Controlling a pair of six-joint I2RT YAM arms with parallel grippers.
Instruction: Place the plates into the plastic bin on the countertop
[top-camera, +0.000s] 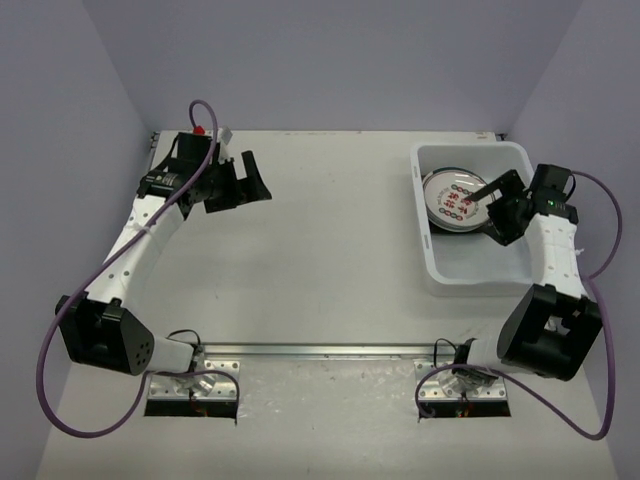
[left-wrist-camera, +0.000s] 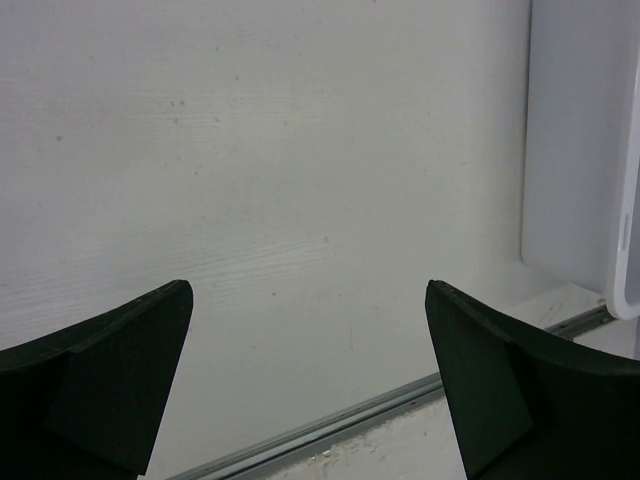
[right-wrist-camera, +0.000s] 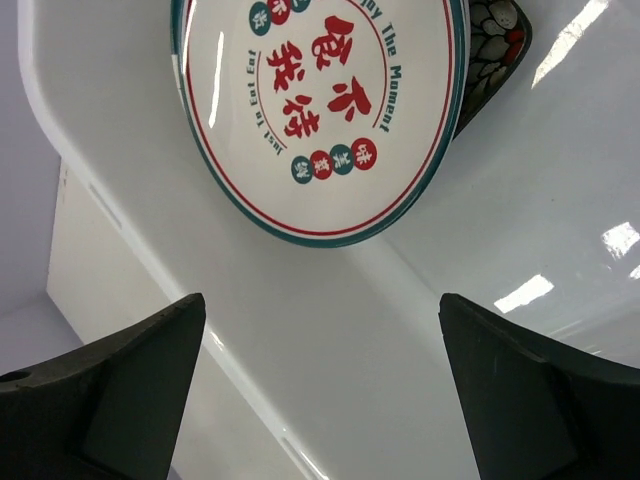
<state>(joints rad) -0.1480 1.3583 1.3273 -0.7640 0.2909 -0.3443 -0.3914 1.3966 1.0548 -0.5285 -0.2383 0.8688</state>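
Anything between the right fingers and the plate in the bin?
Nothing visible. The right fingers stand open over the round plate, which lies in the bin on a dark plate.

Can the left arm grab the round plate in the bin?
Probably not. The left pincer is far on the left side, while the plate lies in the bin on the right, by the right pincer.

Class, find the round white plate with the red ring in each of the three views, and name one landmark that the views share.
Top external: plate in the far half of the bin, at right.
Left wrist: not in it; only countertop, rail and the bin's edge.
Right wrist: plate fills the top centre, overlapping a dark dish, inside the bin.
Shared landmark: the bin, in all three views.
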